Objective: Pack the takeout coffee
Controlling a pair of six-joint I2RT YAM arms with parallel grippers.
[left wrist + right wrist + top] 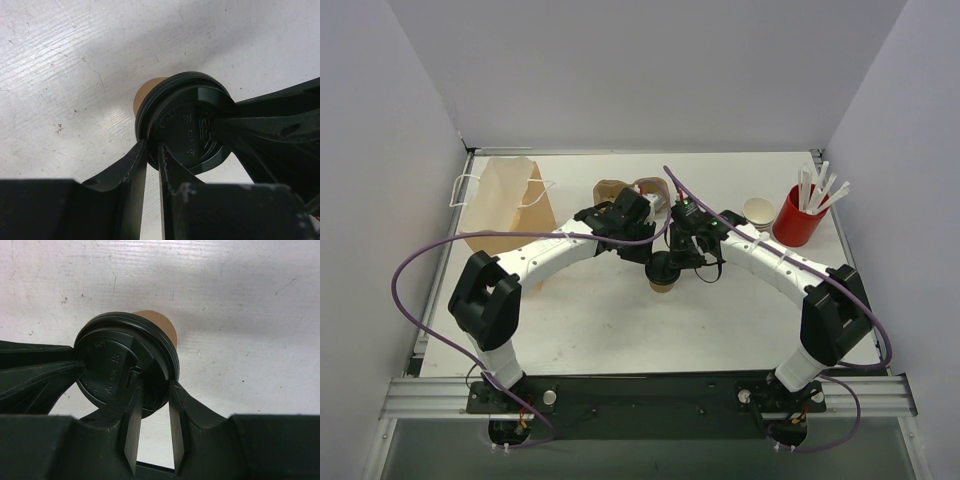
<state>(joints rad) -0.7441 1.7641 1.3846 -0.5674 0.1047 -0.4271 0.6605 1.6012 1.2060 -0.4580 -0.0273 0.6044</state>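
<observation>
- Takeout coffee [663,271]: small kraft-brown paper cup under a round black lid, standing upright on the table [620,335] near its middle, between the two wrists. The brown cup wall shows only as a sliver beyond the lid in both wrist views.
- Left fingers [125,175]: narrowly parted and pinching the lid's rim, one finger against the outside of the rim and the other lying on the lid's top face.
- Right fingers [131,415]: narrowly parted and pinching the rim on the opposite side, one finger on the lid's top and the other outside the rim.
- Arms: both reach inward from the near edge and meet over the cup. Each wrist view shows the other arm's black fingers touching the far side of the lid.
- Brown paper bag [505,205]: white handles, at the far left of the table, well apart from the coffee.
- Brown cardboard cup carrier: on the table behind the left wrist, partly hidden by it.
- Red cup [798,220]: holding white sticks [820,188], at the far right.
- Pale open cup [758,211]: just beside the red cup, on its left.
</observation>
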